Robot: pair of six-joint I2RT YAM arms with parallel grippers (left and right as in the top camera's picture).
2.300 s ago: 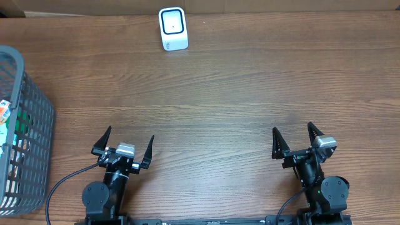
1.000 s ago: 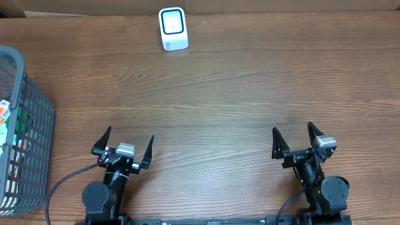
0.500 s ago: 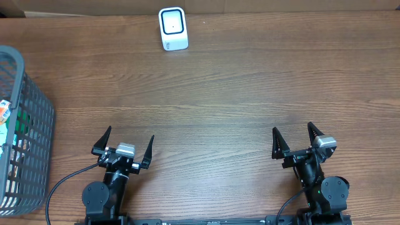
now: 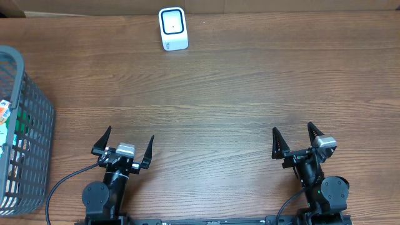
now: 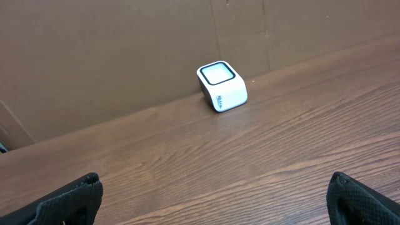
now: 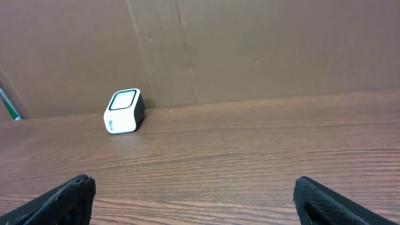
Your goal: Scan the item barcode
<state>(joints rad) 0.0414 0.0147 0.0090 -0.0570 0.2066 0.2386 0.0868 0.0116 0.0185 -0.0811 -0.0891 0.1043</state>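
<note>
The barcode scanner (image 4: 173, 28), a small white block with a dark-rimmed window on its upper face, stands at the far edge of the wooden table (image 4: 237, 87), left of centre and just in front of a brown cardboard wall (image 5: 125, 50); nothing lies beside it or touches it. The grey mesh basket (image 4: 34, 125) sits at the left edge of the table, only partly in the overhead view; the items (image 4: 5, 111) to be scanned are inside it, seen through the mesh as a white-and-orange packet with something green next to it, and which of them carries a barcode cannot be told. The left gripper (image 4: 130, 132) rests at the near edge, left of centre, with its two dark fingers spread wide apart and nothing between them; the basket is close on its left but apart from it. The right gripper (image 4: 292, 127) rests at the near edge on the right, its fingers likewise parted and holding nothing, well away from both basket and scanner. In each wrist view the fingertips (image 5: 69, 200) show only at the lower corners, with bare wood between them and the scanner far ahead; a black cable (image 4: 59, 187) loops out from the left arm's base.
</note>
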